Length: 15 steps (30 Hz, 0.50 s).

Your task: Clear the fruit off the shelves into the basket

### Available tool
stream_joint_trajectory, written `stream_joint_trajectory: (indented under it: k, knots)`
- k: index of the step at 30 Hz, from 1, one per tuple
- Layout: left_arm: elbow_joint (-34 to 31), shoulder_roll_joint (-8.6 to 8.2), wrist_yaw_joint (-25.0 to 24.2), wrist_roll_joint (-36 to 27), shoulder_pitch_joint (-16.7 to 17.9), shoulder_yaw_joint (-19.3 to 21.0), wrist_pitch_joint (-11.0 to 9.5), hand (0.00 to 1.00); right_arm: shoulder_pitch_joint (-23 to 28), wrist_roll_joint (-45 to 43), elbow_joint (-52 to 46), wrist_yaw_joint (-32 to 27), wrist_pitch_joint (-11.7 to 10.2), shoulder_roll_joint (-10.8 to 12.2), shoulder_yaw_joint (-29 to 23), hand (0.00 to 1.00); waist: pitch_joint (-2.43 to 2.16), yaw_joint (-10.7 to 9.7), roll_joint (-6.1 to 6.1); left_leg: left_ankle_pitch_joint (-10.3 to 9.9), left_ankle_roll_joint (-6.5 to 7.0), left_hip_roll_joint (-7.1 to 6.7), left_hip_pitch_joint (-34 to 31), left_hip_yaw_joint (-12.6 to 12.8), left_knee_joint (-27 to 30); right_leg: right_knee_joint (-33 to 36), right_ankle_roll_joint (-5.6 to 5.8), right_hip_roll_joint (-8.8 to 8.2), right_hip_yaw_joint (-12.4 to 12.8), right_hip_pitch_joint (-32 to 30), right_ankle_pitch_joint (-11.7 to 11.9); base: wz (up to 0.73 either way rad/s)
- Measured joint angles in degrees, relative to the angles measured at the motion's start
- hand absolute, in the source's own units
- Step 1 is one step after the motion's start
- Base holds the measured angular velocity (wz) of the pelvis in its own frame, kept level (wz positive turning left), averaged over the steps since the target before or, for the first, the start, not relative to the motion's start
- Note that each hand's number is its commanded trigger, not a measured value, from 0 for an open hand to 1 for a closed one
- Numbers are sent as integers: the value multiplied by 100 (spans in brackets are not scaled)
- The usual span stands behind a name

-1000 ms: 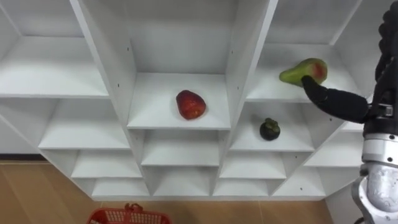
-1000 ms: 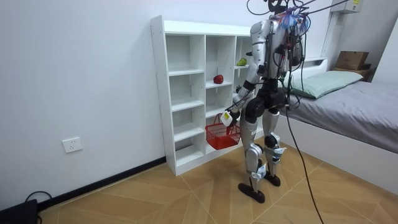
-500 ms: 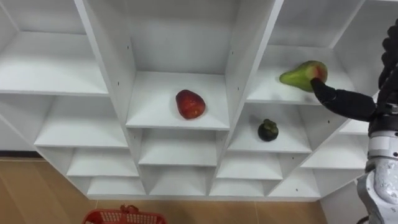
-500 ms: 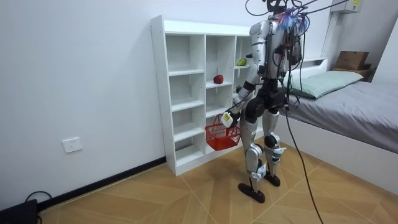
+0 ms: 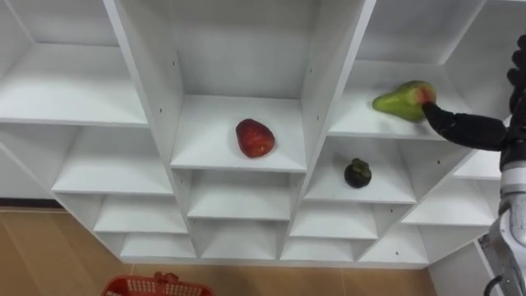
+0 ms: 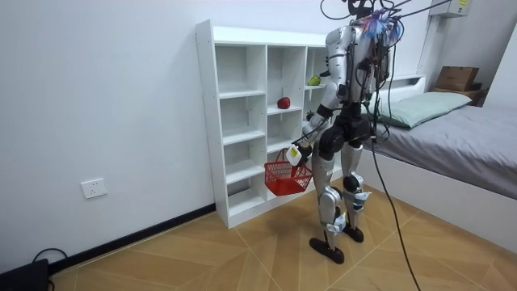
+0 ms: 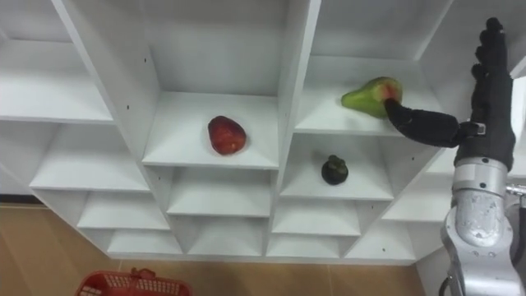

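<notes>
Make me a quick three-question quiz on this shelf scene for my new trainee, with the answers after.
1. True or false: the red fruit and the dark fruit lie in different compartments.
2. The open right hand reaches which? A red fruit, B green-and-red fruit, C dark fruit.
3. How many fruits lie in the white shelf unit?
Key: 1 true; 2 B; 3 three.

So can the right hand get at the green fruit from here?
Probably yes. The right hand is open, its thumb looks to touch the green fruit on the shelf, and nothing stands between them. The left hand carries the basket.
</notes>
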Motion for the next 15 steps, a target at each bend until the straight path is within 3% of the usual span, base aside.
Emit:
stream_joint_trajectory:
  k: [15]
  knots:
    - [-138, 0, -30, -8, -71, -18, 122, 100, -48, -267, 247, 523, 389, -1, 19, 0, 35, 16, -57, 0, 0, -2, -1, 0, 31, -2, 1, -6, -26, 60, -1, 0]
